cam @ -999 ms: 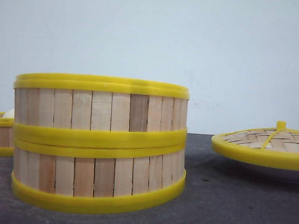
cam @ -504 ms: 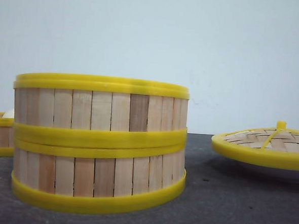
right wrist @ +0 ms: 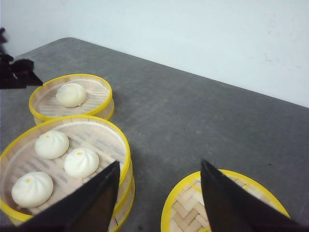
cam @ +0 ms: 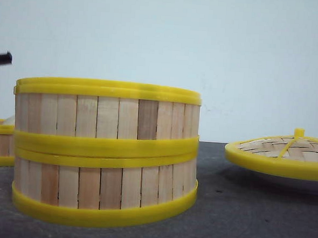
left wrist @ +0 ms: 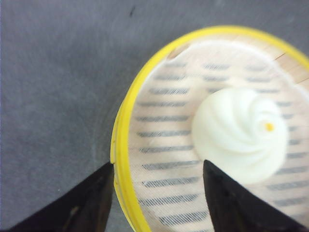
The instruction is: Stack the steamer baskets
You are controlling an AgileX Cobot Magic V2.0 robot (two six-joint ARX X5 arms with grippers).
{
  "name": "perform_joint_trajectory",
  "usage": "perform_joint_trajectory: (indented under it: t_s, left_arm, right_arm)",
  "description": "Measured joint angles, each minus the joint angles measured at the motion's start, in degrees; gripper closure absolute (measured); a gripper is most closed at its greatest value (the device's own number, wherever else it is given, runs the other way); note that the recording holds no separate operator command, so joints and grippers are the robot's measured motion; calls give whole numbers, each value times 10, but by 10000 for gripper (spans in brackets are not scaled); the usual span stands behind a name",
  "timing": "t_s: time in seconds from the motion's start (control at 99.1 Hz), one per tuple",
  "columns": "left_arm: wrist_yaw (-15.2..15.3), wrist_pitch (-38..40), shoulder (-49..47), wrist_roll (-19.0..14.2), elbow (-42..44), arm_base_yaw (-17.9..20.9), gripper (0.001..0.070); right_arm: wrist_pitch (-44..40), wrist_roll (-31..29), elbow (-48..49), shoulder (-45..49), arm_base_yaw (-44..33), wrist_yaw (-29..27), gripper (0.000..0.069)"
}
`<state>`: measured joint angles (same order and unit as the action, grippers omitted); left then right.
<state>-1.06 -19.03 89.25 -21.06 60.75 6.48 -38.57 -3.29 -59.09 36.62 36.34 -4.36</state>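
The left gripper [left wrist: 157,193] is spread wide and straddles the yellow rim of the single steamer basket [left wrist: 126,145]: one dark finger sits outside the wall over the table, the other inside over the liner, close by the steamed bun [left wrist: 240,134]. Neither finger visibly presses the wall. The right gripper [right wrist: 159,193] is likewise spread and holds nothing, hanging above the gap between the two-basket stack [right wrist: 67,164] and the woven lid [right wrist: 224,205].

The single basket stands near the table's far left edge, apart from the stack, which sits closer to the front with three buns in its top tier. The lid lies toward the right side, on what seems to be a white plate [cam: 301,184].

I judge the basket light and fairly stiff, with thin wooden slats between plastic rims. The rim looks smooth and may slip, so a pinch across the wall just under the top rim seems soundest. It should be kept level, since the loose bun could roll.

The table [right wrist: 193,111] is a dark grey, matte, slightly textured surface. A plain pale wall stands behind it.
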Motion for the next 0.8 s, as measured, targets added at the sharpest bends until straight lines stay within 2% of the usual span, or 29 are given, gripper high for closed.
perform_joint_trajectory:
  t_s: [0.292,0.353,0.474,0.524,0.797]
  left_arm:
    - [0,3,46,-9,1,0,372]
    - [1,3,48,-9,1,0,407]
    - [15,1,48,-9,1,1,541]
    - [17,-3,48,-9,1,2,575]
    - [24,-13,56,-10,3,2,599]
  right_arm:
    - [0,0,0,0,0,-4,368]
    - [0,0,0,0,0,-5,368]
    - [0,0,0,0,0,-17,368]
    - [0,0,0,0,0,-17,368]
    - [3,0,0,0,0,-17,368]
